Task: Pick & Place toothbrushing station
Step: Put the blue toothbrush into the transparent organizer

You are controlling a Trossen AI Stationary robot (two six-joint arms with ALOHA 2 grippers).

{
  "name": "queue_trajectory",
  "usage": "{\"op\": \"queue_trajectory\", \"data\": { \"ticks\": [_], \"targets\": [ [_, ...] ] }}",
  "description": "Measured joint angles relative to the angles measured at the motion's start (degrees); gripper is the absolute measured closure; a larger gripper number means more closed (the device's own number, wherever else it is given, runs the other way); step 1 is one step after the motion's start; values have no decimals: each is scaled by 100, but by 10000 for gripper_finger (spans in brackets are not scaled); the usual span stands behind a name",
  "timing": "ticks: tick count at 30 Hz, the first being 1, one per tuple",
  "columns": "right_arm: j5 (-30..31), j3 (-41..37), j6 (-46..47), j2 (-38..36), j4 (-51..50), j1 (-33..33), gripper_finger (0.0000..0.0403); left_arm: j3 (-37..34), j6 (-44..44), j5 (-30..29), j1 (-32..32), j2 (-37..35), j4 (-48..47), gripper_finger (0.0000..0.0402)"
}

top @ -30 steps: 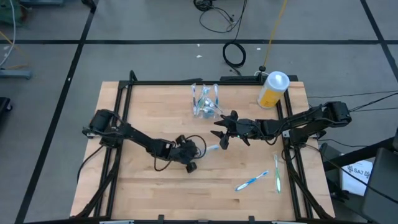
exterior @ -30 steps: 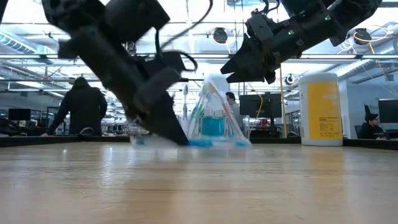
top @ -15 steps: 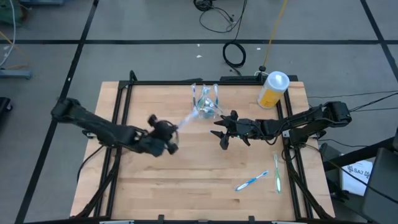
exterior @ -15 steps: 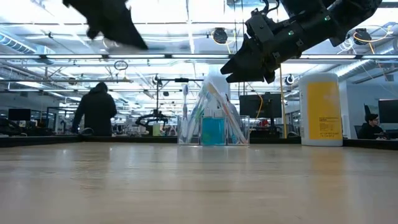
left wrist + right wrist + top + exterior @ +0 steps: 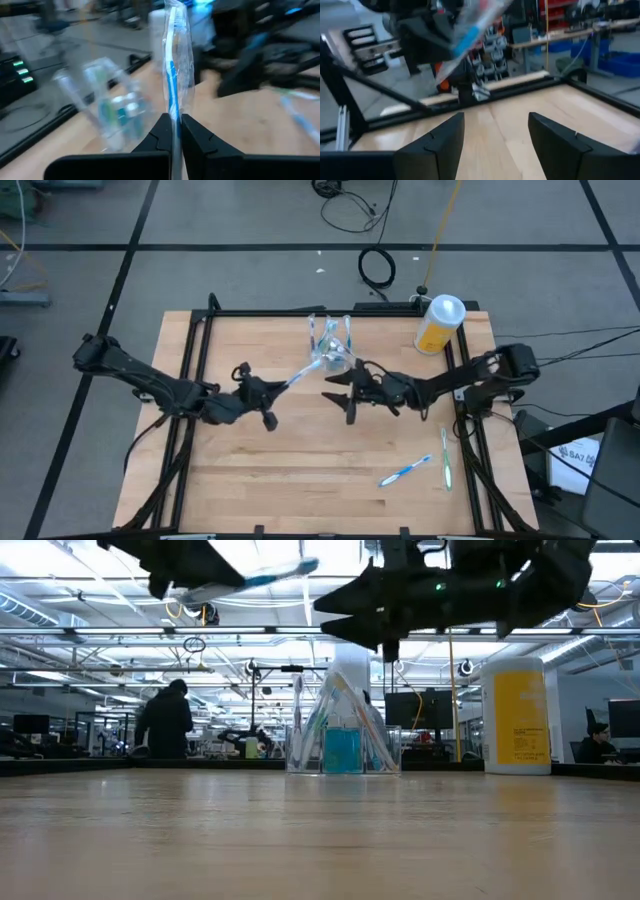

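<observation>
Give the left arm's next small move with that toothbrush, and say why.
Probably hold it out toward the right gripper, to hand it over. The left gripper is shut on the toothbrush, held above the table, its far end nearing the cup. The right gripper hovers open close by, ready to take it.

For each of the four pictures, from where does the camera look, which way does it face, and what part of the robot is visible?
High view: above the table, facing straight down; both arms, left hand, right hand.
Low view: at table-top height, facing level toward the cup and yellow bottle; both arms overhead.
Left wrist view: on the left arm, past its fingers shut on a wrapped toothbrush.
Right wrist view: on the right arm, past its open fingers toward the left arm.
Shared: the held toothbrush appears in all four.
</observation>
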Motion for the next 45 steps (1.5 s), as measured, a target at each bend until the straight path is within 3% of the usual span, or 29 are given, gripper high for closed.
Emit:
{"op": "queue_trajectory", "data": {
  "ticks": [6, 11, 21, 24, 33, 38, 45],
  "targets": [
    [-60, 13, -26, 852, 1880, -26, 190, -378, 377, 1249, 135, -2, 1442, 388],
    [-1033, 11, -27, 1097, 2837, -54, 190, -437, 385, 1385, 237, 93, 1575, 392],
    [-1058, 181, -28, 1105, 3010, -37, 190, -421, 313, 1978, 394, 673, 2475, 392],
    [-1392, 260, -28, 1105, 3007, -37, 190, -429, 309, 1997, 534, 946, 2650, 392],
    [-1611, 289, -39, 1105, 3025, -47, 192, -427, 95, 2355, 724, 977, 2827, 392],
    [-1606, 289, -68, 1105, 3066, -42, 223, -427, 108, 2360, 717, 975, 2791, 388],
    [-1326, 289, -70, 1105, 2966, -42, 309, -426, 118, 2356, 715, 975, 2757, 392]
  ]
}}
